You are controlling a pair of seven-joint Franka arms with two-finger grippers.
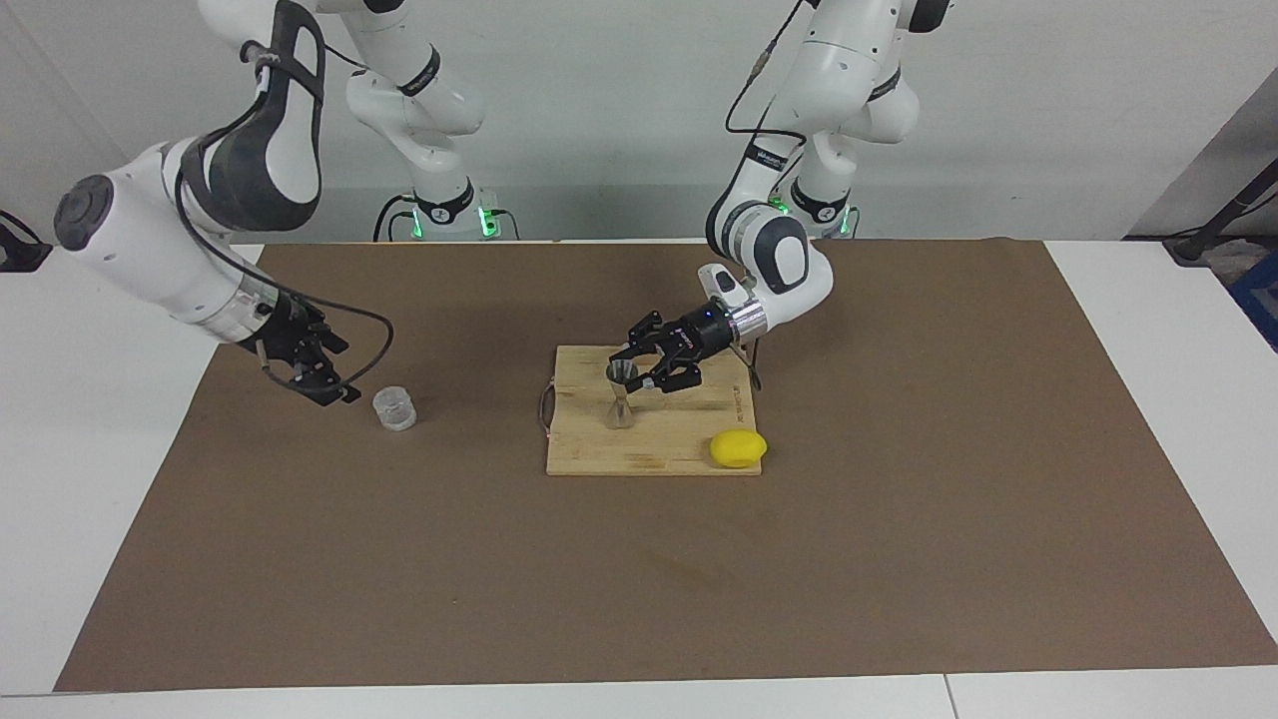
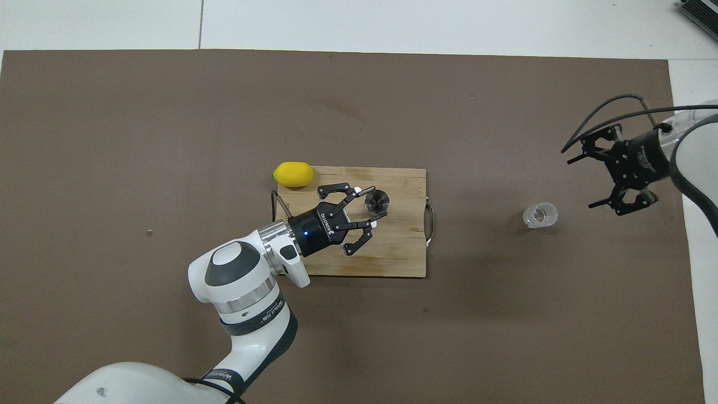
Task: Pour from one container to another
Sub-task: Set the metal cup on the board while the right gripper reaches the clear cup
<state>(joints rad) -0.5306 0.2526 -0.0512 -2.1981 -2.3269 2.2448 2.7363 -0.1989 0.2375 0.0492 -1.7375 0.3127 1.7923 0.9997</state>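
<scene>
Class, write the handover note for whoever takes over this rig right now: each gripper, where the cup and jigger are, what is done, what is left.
Left gripper: jaws shut on the jigger, which stands upright on the cutting board.
Right gripper: jaws open, empty, raised beside the clear cup, not touching it.
The cup stands on the brown mat toward the right arm's end. A lemon lies at the board's corner.
Done: jigger gripped.
Left: grasp the cup, carry it to the jigger, pour.

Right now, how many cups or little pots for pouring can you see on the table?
2. A clear ribbed cup stands on the brown mat toward the right arm's end. A silver jigger stands on the wooden board mid-table. None seem hidden.
</scene>
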